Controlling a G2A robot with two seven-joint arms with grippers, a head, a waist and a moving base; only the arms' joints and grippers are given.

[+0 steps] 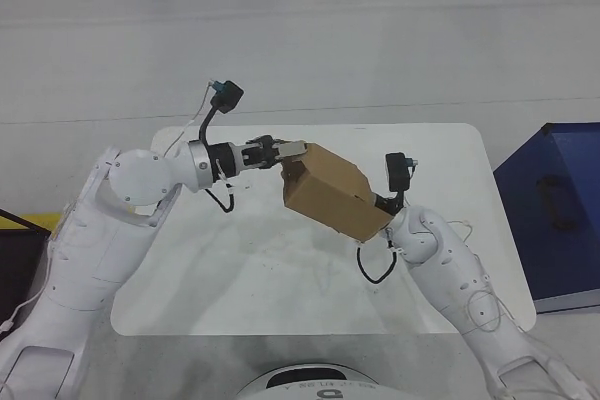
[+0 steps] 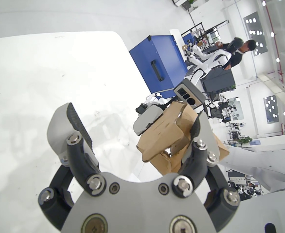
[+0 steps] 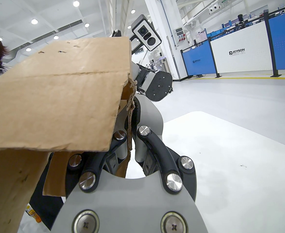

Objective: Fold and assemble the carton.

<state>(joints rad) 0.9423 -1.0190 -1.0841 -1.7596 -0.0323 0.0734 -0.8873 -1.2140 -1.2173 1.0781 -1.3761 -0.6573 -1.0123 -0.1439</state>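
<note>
Carton [image 1: 330, 190], creased brown cardboard, seemingly pinched by right gripper [image 3: 130, 115].

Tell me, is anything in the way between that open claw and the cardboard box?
Nothing visible. The left claw is open right at the carton's flapped end, above the table, with one finger seemingly touching the cardboard. The right claw is shut on the carton's other end.

Left tool [image 2: 135, 113]: fingers spread wide over the white table [image 2: 35, 69]. One finger [image 2: 203, 134] touches the carton [image 2: 161, 132] at its end flaps (brown, creased, partly folded in); the other stands well apart from it. Blue cabinet [image 2: 157, 66] beyond the table edge.
</note>
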